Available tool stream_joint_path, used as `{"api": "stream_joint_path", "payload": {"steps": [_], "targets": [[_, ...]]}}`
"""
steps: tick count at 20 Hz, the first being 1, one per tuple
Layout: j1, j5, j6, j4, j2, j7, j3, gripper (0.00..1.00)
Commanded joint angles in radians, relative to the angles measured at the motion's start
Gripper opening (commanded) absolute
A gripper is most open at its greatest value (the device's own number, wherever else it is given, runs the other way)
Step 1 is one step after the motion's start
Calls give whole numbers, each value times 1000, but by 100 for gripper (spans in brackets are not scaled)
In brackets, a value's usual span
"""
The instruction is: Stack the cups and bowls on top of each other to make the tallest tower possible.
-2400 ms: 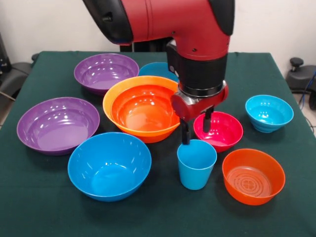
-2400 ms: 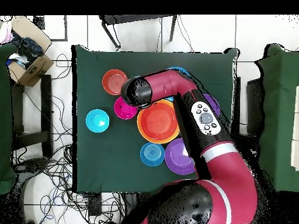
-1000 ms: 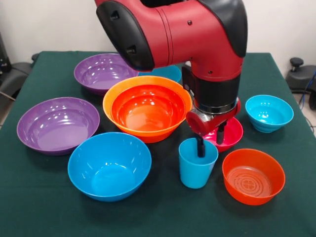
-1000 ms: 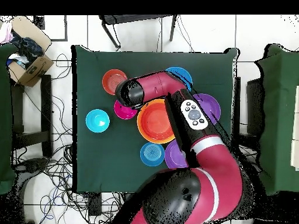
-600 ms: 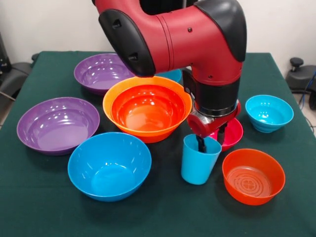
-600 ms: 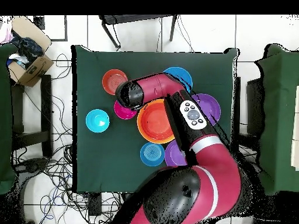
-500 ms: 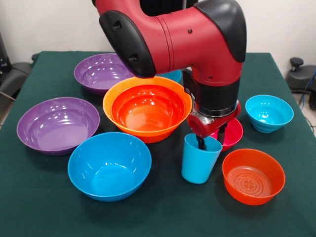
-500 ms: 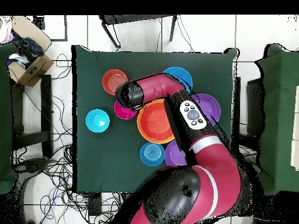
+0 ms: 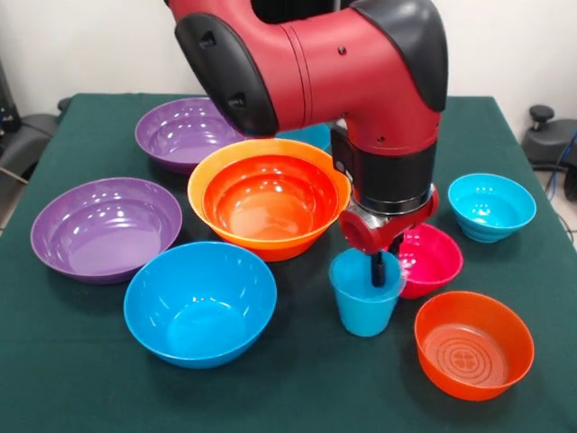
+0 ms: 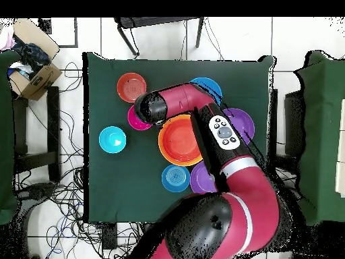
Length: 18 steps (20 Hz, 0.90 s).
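Observation:
The light blue cup [image 9: 364, 302] stands upright front of centre, with my gripper [image 9: 382, 267] shut on its far rim, one finger inside. I cannot tell whether its base touches the cloth. Just left is the tower [image 9: 269, 198]: a red-orange bowl nested in the large orange bowl [image 10: 182, 140]. A magenta bowl [image 9: 425, 260] sits right behind the cup. In the overhead view the wrist hides cup and gripper.
On the green table [image 9: 81, 379] lie a big blue bowl [image 9: 200, 302], two purple bowls [image 9: 106, 225] [image 9: 192, 131], a cyan bowl [image 9: 491, 206], a small orange bowl [image 9: 473, 343] and a blue bowl [image 9: 311, 135] behind the arm. A cardboard box [image 10: 30, 71] sits off the table.
My gripper closed on the cup's rim; the cup tilted, then stood upright and shifted slightly right. The magenta and small orange bowls slid toward the front right.

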Motion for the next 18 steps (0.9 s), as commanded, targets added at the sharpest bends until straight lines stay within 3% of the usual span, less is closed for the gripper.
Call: {"api": "stream_joint_path", "payload": {"steps": [1,14,18], "targets": [[18,-68,-54,-26,-3,-43,-52,0],[23,-27,12,34,-102,-20,-69,0],[7,15,50,62,-135,-26,-52,0]]}}
